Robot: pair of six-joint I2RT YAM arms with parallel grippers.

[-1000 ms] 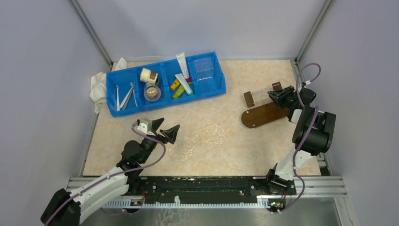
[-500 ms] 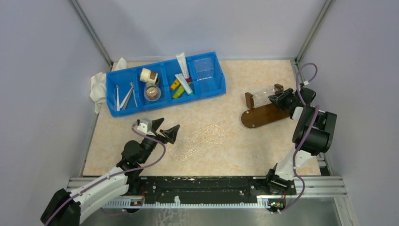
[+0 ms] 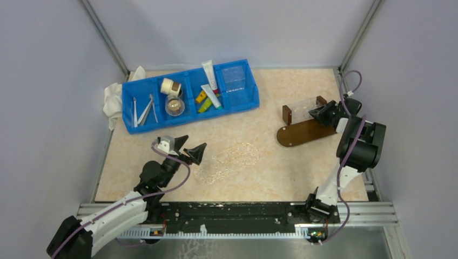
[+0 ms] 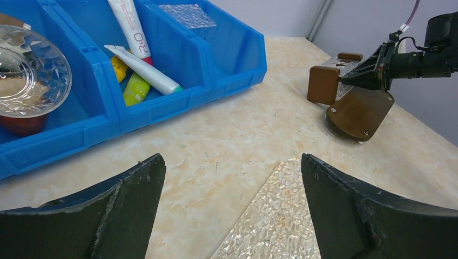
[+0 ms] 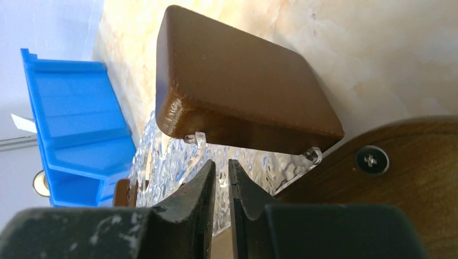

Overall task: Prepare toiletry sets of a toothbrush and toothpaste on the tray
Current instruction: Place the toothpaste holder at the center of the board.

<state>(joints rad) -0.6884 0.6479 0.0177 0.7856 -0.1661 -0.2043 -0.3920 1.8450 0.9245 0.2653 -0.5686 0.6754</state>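
Tweezers (image 3: 143, 110) and toothpaste tubes (image 3: 211, 96) sit in the blue bin (image 3: 189, 116) at 11 o'clock. My left gripper (image 3: 192, 148) hangs wide open beside the flat clear tray (image 3: 229, 162). At 2 o'clock my right gripper (image 3: 315, 112) is nearly pinched at the upright clear tray (image 3: 303, 106), can't tell if it's gripping.

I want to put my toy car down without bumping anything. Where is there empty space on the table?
Bare table lies between the blue bin and the brown stand, and again in front, between the clear tray and the right arm. It is crowded inside the bin and around the stand, where the right hand is.
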